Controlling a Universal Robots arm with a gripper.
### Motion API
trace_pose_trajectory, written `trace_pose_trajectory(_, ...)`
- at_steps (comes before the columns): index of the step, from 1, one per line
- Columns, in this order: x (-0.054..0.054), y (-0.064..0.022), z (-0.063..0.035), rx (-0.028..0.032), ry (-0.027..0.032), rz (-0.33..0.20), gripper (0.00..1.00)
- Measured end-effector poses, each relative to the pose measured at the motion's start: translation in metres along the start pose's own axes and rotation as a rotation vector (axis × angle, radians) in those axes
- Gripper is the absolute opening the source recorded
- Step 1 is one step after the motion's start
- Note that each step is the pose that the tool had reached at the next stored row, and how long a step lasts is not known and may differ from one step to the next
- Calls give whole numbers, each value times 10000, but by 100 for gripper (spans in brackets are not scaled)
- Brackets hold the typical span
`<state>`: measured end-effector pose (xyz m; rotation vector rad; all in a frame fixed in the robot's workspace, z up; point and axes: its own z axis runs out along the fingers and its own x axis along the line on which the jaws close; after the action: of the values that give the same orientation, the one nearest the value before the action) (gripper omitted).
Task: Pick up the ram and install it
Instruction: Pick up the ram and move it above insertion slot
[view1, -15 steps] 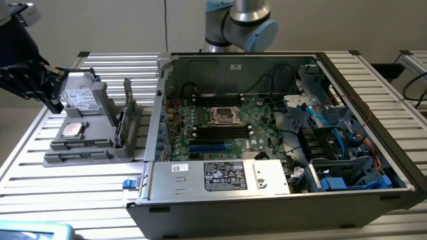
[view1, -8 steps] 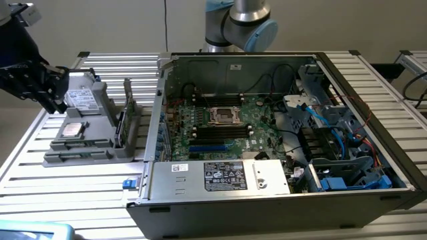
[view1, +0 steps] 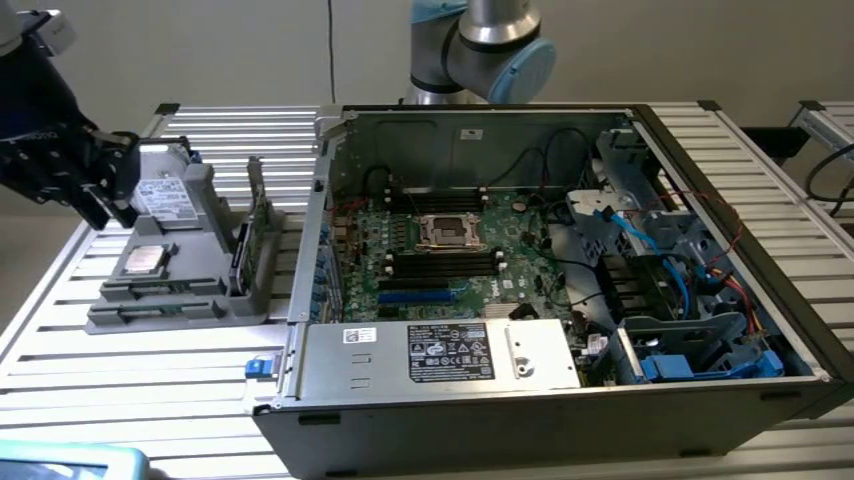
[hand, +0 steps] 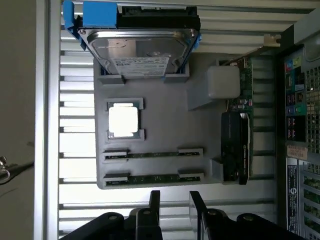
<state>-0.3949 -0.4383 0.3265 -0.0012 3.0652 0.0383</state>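
Wrist view: end effector (hand: 174, 196) (jaws parted, empty) hangs over the slatted metal table (hand: 75, 165).

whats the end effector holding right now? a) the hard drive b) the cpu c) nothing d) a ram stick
c: the end effector stands open with nothing between its fingers; one ram stick and the other ram stick lie in the gray tray, and the hard drive rests on it too.

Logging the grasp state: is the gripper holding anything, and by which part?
Nothing is held: the black gripper stands open and empty near the grey tray where thin green ram sticks lie.
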Motion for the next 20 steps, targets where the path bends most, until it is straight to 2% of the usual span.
trace_pose_trajectory(7, 3, -1, 43, -98, 42, -1266, 37)
trace_pose_trajectory(11, 4, -2, 61, -144, 134, -2004, 37)
trace_pose_trajectory(13, 4, -2, 69, -175, 209, -2350, 37)
trace_pose_trajectory(20, 8, -3, 104, -268, 602, -3465, 37)
